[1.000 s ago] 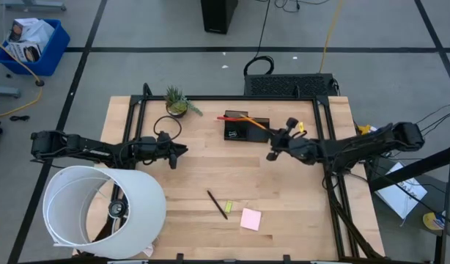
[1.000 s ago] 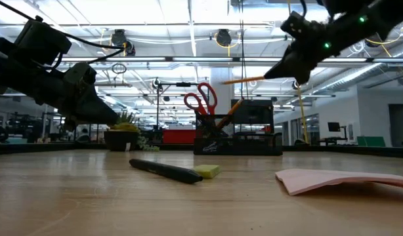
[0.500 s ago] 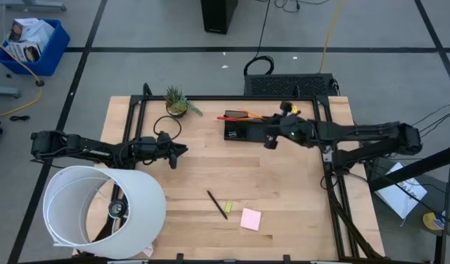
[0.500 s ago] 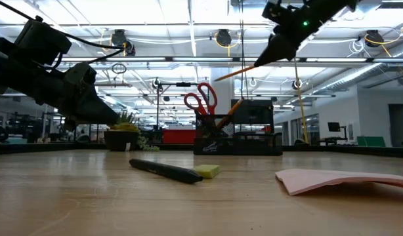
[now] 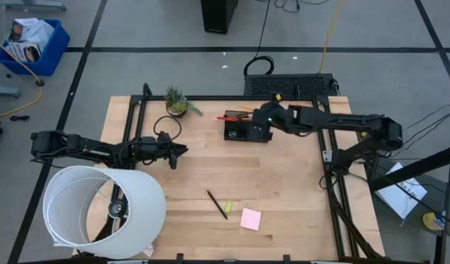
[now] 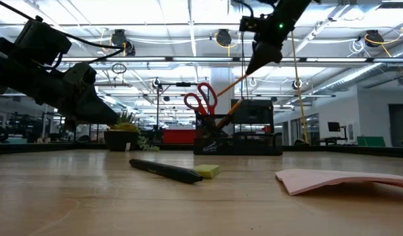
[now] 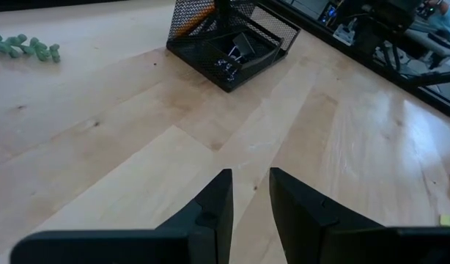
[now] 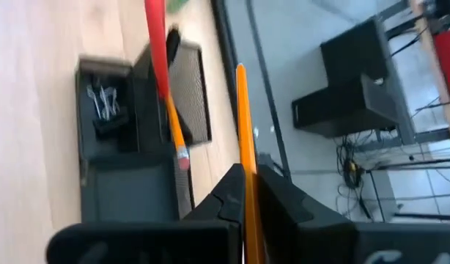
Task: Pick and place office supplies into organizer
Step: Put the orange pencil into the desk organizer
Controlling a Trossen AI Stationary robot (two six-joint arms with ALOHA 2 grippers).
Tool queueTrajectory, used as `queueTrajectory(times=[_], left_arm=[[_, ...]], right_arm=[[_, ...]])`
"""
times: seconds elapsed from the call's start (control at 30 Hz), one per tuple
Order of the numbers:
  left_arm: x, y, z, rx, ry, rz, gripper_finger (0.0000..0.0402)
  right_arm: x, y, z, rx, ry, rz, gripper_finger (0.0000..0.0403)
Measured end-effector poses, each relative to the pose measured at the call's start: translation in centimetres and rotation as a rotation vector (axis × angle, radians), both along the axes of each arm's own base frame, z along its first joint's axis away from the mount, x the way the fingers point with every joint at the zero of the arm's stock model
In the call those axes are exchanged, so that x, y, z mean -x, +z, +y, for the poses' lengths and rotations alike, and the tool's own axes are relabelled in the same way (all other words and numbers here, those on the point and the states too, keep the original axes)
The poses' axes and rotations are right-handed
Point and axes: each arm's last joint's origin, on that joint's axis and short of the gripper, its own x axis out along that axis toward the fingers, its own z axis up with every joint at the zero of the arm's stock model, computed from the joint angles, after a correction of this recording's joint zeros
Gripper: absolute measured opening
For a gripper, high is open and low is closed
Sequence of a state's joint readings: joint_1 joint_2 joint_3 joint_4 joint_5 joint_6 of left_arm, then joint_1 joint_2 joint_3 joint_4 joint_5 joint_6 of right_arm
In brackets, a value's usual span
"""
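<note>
Reaching far across from the right side, arm stretched nearly level, right gripper (image 5: 259,126) hanging high with fingers pinching tight and tilting downward. Waiting out on the left side, arm extended low, left gripper (image 5: 182,150) pointing inward with fingers (image 7: 210,213) parted a little, gripping nothing.

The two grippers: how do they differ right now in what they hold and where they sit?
The right gripper is shut on an orange pencil, raised above the organizer; the left gripper holds nothing, its fingers slightly apart over bare table, away from the supplies. Both are dark, two-fingered and off the tabletop.
</note>
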State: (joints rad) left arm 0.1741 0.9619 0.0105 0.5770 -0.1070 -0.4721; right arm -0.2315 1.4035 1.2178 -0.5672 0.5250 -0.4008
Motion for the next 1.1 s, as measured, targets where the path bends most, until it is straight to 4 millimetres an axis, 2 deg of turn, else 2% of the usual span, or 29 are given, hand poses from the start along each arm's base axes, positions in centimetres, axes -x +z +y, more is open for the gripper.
queueTrajectory(times=[0.3, 0.73, 1.1], left_arm=[[0.0, 0.0, 0.0, 0.01, -0.004, -0.001, 0.0093], [0.0, 0.0, 0.0, 0.007, -0.007, -0.002, 0.0093], [0.0, 0.0, 0.0, 0.001, -0.001, -0.002, 0.0093]], right_arm=[[-2.4, -0.7, -0.9, -0.038, 0.037, 0.147, 0.0016], [-2.4, -1.4, -0.8, -0.025, 0.172, 0.282, 0.0016], [-2.9, -1.0, -2.1, -0.024, 0.288, 0.237, 0.0016]])
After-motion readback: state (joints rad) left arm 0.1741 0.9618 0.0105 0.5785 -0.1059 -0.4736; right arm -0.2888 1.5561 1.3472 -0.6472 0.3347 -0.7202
